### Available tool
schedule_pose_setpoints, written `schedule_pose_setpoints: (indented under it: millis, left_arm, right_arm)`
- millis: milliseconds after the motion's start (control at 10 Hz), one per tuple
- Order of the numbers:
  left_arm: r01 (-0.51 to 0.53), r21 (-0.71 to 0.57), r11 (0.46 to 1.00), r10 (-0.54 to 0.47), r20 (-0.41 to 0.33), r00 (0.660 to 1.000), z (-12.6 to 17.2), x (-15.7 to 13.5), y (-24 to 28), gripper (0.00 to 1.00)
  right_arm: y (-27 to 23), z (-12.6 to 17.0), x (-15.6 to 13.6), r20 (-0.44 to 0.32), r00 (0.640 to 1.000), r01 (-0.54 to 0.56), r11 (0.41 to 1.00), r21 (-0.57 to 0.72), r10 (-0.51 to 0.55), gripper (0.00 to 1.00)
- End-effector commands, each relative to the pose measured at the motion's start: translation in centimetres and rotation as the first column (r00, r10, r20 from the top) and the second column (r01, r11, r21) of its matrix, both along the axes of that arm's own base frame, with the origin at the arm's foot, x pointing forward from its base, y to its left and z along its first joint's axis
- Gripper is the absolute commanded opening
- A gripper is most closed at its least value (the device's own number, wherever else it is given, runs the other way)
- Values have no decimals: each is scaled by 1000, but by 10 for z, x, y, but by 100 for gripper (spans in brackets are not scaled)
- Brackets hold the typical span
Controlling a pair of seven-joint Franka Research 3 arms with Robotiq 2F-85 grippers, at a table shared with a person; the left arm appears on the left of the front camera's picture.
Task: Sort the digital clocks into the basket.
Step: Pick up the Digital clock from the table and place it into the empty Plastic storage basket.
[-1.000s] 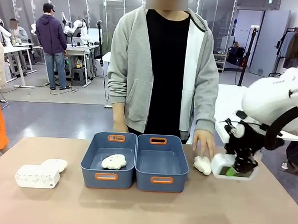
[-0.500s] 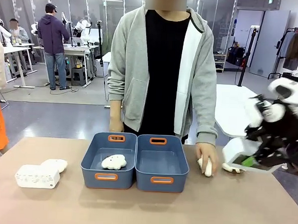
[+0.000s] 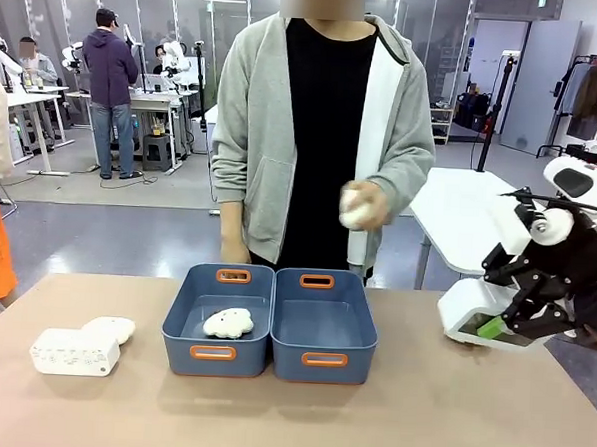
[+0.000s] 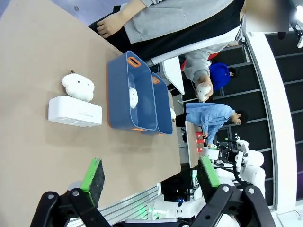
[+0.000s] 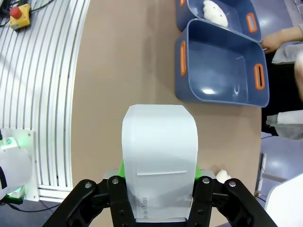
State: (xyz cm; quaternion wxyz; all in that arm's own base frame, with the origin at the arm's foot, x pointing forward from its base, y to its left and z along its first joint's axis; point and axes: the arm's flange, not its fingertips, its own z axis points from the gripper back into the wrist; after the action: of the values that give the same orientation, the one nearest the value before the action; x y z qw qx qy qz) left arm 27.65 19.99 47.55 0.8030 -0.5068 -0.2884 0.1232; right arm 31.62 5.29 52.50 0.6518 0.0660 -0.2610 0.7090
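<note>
My right gripper is shut on a smooth white digital clock, held tilted above the table's right edge. In the right wrist view the clock stands between the jaws of my right gripper. The second clock, with a dotted face, lies at the table's left beside a cream plush. Two twin dark blue baskets stand mid-table: the right basket is empty, the left one holds a plush. My left gripper hangs open high above the table, well clear of the dotted clock.
The person stands at the far side, holding a cream plush in one hand at chest height. Another small plush lies near the table's right edge. The empty basket lies ahead of my right gripper across bare tabletop.
My right gripper has risen and swung right with the smooth clock, off the table. The person's hand picked up the plush from beside it and raised it to the chest.
</note>
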Motion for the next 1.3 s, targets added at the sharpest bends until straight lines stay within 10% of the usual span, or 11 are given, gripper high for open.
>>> schedule_pose_setpoints:
  millis: [0,300,700,1200]
  left_arm:
    - [11,-10,1000,-10,32,999,1,3,2,100]
    - [11,-10,1000,-10,32,999,1,3,2,100]
    - [11,-10,1000,-10,32,999,1,3,2,100]
    - [11,-10,1000,-10,32,999,1,3,2,100]
  right_arm:
    - [3,-9,-5,14,1000,8,1000,20,-8,0]
    - [17,-14,4,-4,1000,6,1000,-9,-6,0]
    - [119,-21,64,193,981,-23,1000,1,23,0]
    - [242,-92,147,129,992,24,997,-69,-15,0]
